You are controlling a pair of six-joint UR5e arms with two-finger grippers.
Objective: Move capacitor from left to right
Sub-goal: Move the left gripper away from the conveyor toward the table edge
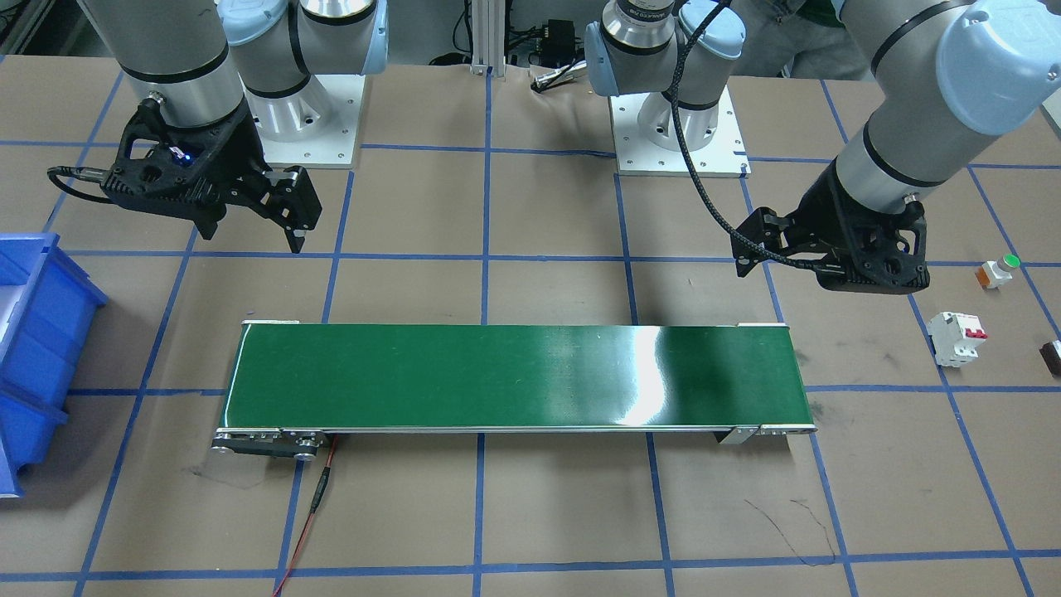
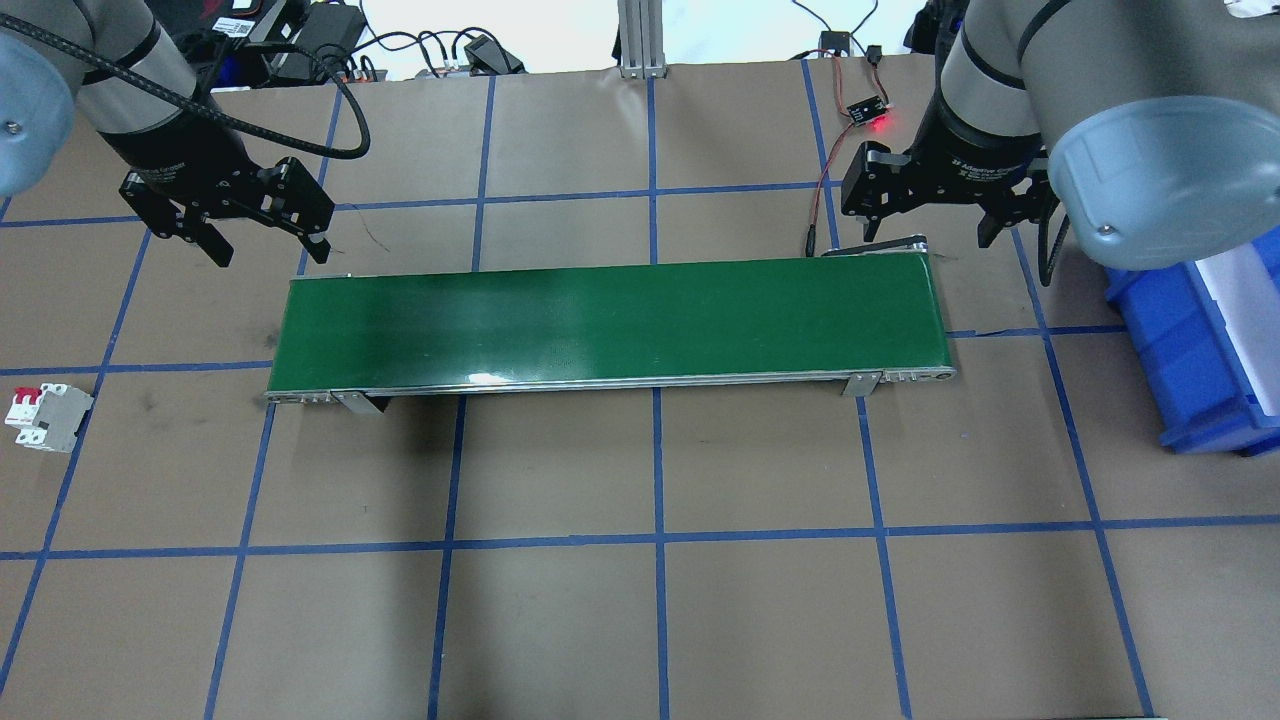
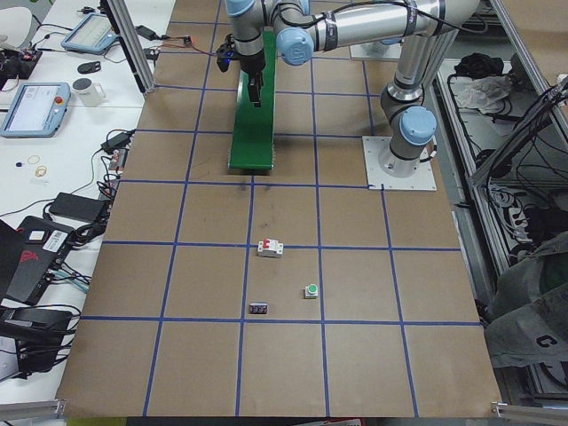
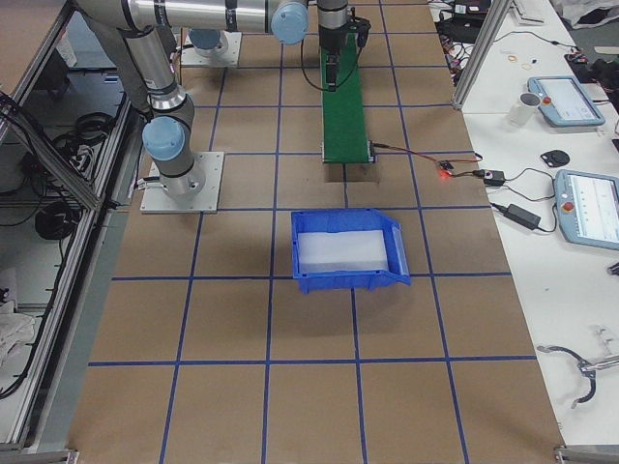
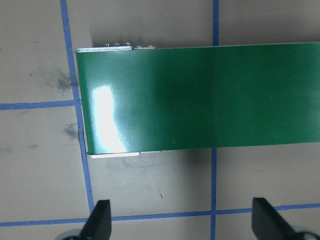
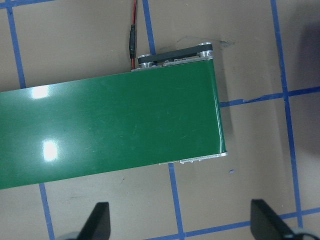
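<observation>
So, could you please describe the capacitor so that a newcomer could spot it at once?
Start at the green belt and go past its end on the robot's left, where three small parts lie apart on the table. The capacitor is the one farthest from the belt: small and dark, unlike the white breaker with its red switch and the green-capped button.

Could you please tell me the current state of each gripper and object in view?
left gripper: open, holding nothing.
right gripper: open, holding nothing.
capacitor: lying on the table, not gripped, far from both grippers.
conveyor belt: nothing on it.
breaker: lying on the table, untouched.
button: on the table, untouched.
blue bin: no parts visible inside.
</observation>
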